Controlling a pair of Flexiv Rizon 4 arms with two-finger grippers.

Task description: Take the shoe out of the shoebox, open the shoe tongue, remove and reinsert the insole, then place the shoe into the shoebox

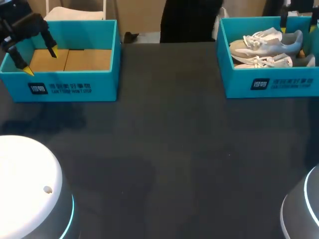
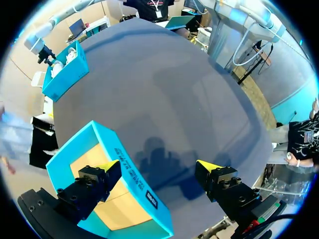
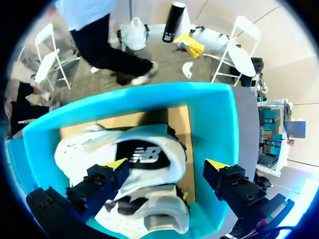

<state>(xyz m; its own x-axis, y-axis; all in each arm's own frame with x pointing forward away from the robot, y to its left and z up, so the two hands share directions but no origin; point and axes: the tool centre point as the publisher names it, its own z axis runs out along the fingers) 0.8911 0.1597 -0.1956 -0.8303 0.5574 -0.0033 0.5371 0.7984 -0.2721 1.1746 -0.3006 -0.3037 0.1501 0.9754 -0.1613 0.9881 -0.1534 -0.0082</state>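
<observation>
Two shoes crowd one shoebox; left hand, released, over second box; right hand released

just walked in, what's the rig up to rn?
Nothing is grasped yet. The right hand hangs open just above the white sneakers lying in the right teal shoebox, placed as if to pick one up. The left hand is open too, over the empty shoebox on the left. No shoe is out, so the task looks to be at its start.
</observation>
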